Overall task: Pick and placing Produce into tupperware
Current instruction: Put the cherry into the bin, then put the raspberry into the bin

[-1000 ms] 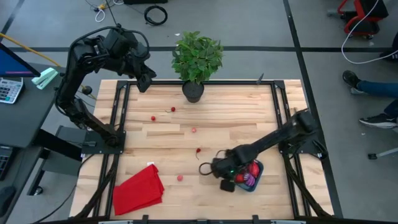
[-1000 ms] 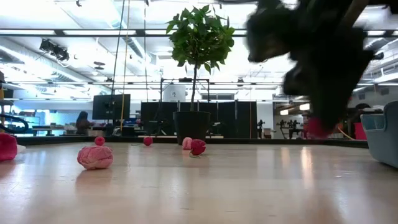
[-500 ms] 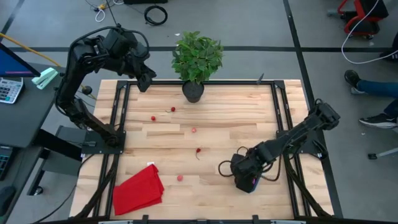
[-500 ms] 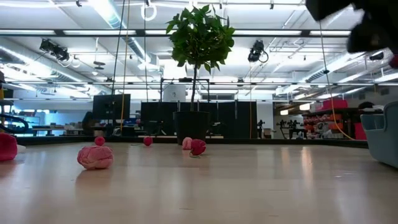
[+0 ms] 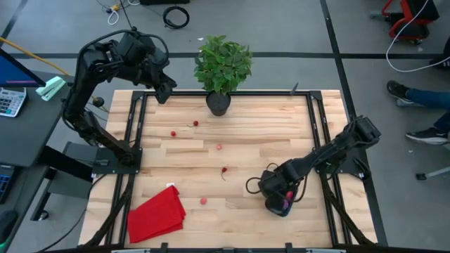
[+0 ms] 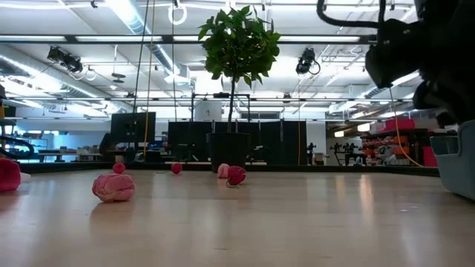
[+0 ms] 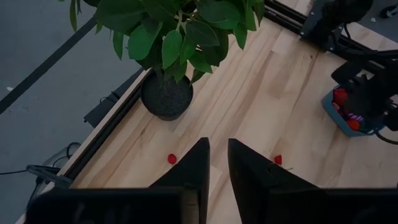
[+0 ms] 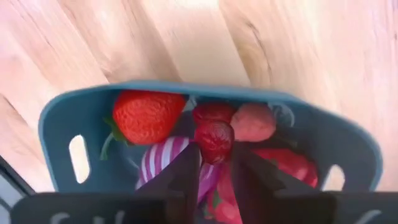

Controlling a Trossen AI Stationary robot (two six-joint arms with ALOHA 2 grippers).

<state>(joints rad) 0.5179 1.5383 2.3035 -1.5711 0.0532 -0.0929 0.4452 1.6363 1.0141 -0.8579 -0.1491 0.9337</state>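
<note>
**Tub filling up, five strays still out on the table**

The right gripper (image 8: pixel 214 163) hangs directly above the teal tupperware (image 8: pixel 59 124), which sits near the right front of the wooden table (image 5: pixel 267 126). Its fingers stand a little apart, and a dark red piece (image 8: pixel 213 138) shows just at the gap; I cannot tell whether it is pinched or already lying on the pile. Inside the tub I make out a strawberry (image 8: pixel 147 115), a purple-and-white striped piece (image 8: pixel 160 158) and a few more red and pink fruits.

Five small red and pink pieces lie scattered over the middle of the table, between the potted plant (image 5: pixel 223 65) and the red cloth (image 5: pixel 156 214). By my reckoning, roughly half remains.

The left gripper (image 7: pixel 217 163) waits high over the back left corner, fingers nearly together, holding nothing.
</note>
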